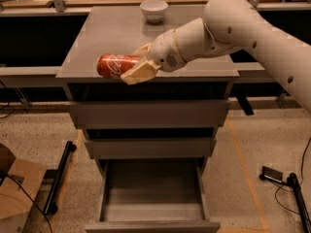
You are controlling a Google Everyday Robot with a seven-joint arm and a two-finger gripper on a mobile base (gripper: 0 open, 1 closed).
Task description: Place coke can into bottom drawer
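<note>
The jaws are clamped on the right-hand end of the coke can point(112, 66), one beige finger over it and one under. This puts the gripper point(133, 65) left of centre in the upper half of the frame. The can lies on its side, its red body sticking out leftward from the fingers point(137, 74). It hangs at the front edge of the cabinet top point(112, 33); I cannot tell whether its underside touches that surface. The arm point(243, 28) reaches in from the upper right. The white bowl point(154, 8) stands well apart, at the back of the top in the upper middle of the frame.

The bottom drawer point(153, 200) is pulled out at the bottom centre of the frame, its floor bare. It sits below the two upper drawer fronts point(148, 114), which are closed.

The step in hand, as I judge it, is carrying the can off the top and down. To do it well, the can should first come forward, toward the bottom of the frame. Only when it is past the front edge and the two closed fronts should it be lowered. The grip is at one end, so the free end could sag or slip, and a slow, steady move would help. The sideways can should come down between the drawer's side walls and be low over the floor before release, or it may roll.
</note>
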